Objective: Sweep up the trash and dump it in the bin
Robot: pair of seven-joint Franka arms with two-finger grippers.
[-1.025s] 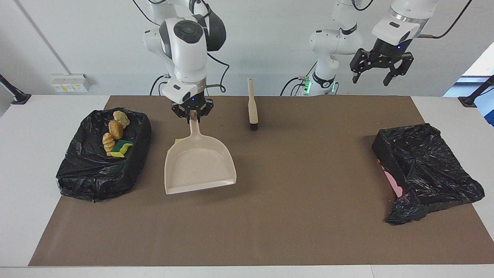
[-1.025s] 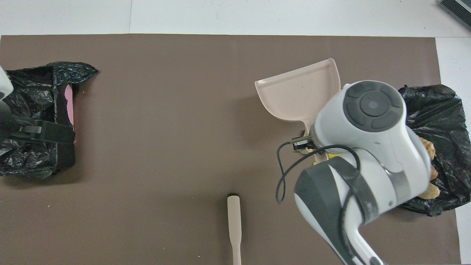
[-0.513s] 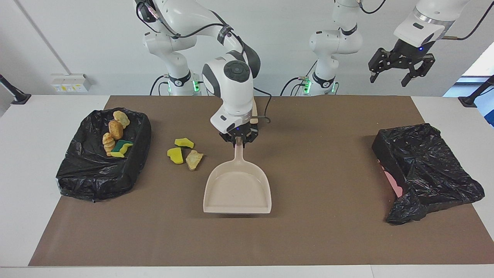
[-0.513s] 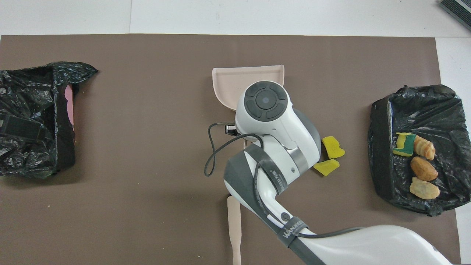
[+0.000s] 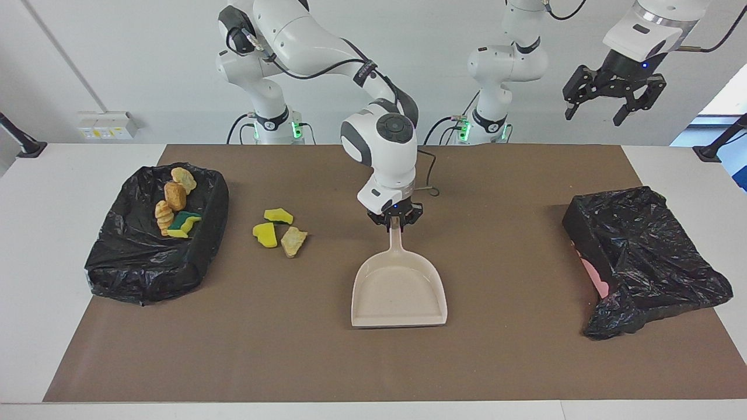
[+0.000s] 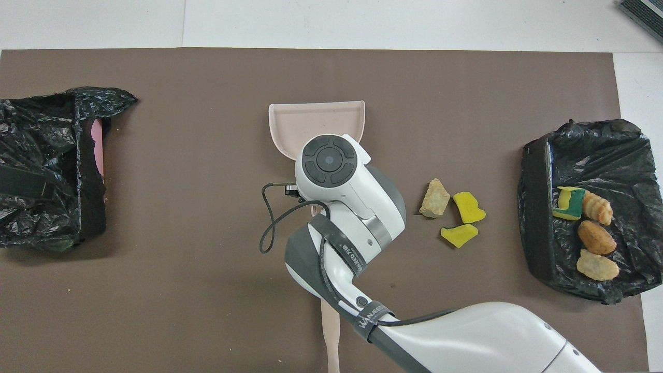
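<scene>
My right gripper (image 5: 395,224) is shut on the handle of the beige dustpan (image 5: 400,291), which lies low over the middle of the brown mat, its mouth pointing away from the robots; it also shows in the overhead view (image 6: 316,122). Three trash scraps lie on the mat between dustpan and bin: two yellow sponge pieces (image 5: 265,235) (image 6: 469,207) and a tan lump (image 5: 293,241) (image 6: 434,198). The black-bagged bin (image 5: 117,256) (image 6: 538,228) at the right arm's end holds several more scraps (image 5: 174,195). My left gripper (image 5: 613,96) is open, empty, raised high.
A second box wrapped in a black bag (image 5: 642,256) (image 6: 46,155), pink showing at one side, sits at the left arm's end. The beige brush handle (image 6: 329,336) lies nearer to the robots than the dustpan, partly under my right arm.
My right gripper has carried the dustpan from beside the bin to the middle of the mat, uncovering three scraps. My left gripper has drifted up and toward its end of the table.
</scene>
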